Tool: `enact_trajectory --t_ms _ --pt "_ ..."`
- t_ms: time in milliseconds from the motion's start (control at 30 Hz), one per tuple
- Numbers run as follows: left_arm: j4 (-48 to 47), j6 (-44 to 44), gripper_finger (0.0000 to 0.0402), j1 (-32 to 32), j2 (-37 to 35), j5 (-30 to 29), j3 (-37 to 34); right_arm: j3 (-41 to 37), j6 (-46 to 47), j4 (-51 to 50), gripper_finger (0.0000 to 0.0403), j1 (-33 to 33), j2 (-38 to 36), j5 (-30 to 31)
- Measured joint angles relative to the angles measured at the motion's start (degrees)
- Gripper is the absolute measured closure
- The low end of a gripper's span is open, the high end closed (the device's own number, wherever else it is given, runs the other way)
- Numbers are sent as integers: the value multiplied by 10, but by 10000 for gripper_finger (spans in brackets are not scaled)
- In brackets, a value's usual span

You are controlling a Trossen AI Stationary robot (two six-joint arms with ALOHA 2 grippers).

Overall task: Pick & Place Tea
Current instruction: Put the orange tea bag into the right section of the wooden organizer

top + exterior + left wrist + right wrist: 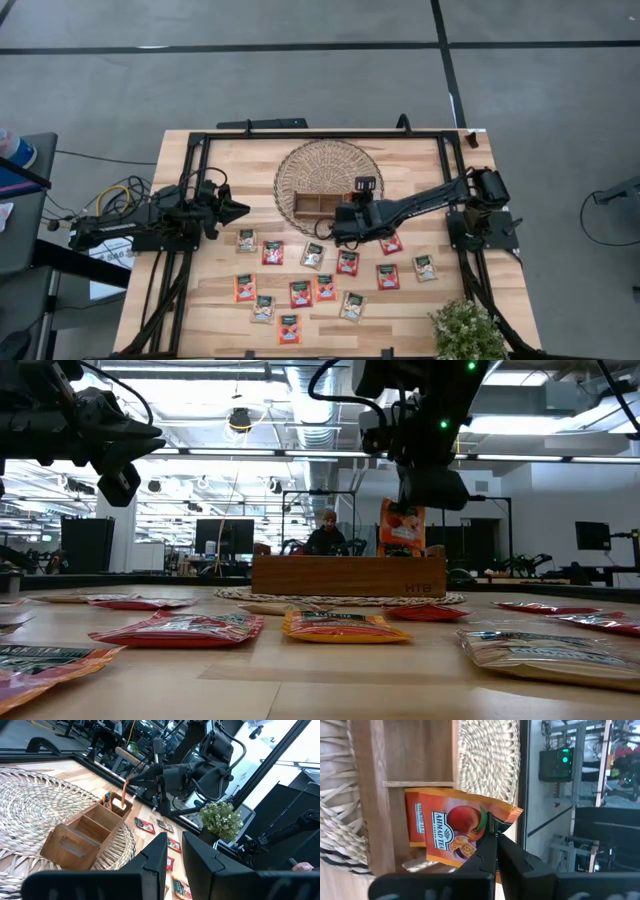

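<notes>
A brown wooden tray (320, 203) with three compartments rests on the round wicker mat (328, 170) at the table's far middle. My right gripper (492, 831) is shut on an orange tea sachet (452, 832) at the tray's right end compartment; in the low view the sachet (402, 527) sticks up above the tray's wall (348, 575). Several more tea sachets (300, 293), red, orange and pale, lie flat on the table's near half. My left gripper (174, 865) waits at the table's left, pointing level at the tray, with a narrow gap between its fingers and nothing in it. My right gripper pinches the orange sachet near its upper edge (481, 817) between its two fingertips. The fingers slant down at it from the table's right side. The sachet stands upright below them, its lower part down inside the tray's right end compartment (420, 795); whether it rests on the bottom is hidden.
A small potted plant (465, 328) stands at the near right corner. A black frame (320, 135) runs along the table's edges. In the room beyond the table sits a person (328, 532).
</notes>
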Motion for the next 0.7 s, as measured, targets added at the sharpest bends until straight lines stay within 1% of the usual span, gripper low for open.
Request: enact_trajectory --t_ms 233,367,600,700 --pt "0 0 351 0 0 0 0 -22 -38 48 403 -1 0 0" --pt "0 0 351 0 0 0 0 -40 -38 52 403 -1 0 0" --pt "-1 0 351 0 0 -6 0 -41 -38 68 403 -1 0 3" --pt "-1 0 351 0 0 -9 0 -41 -38 76 403 -1 16 3"
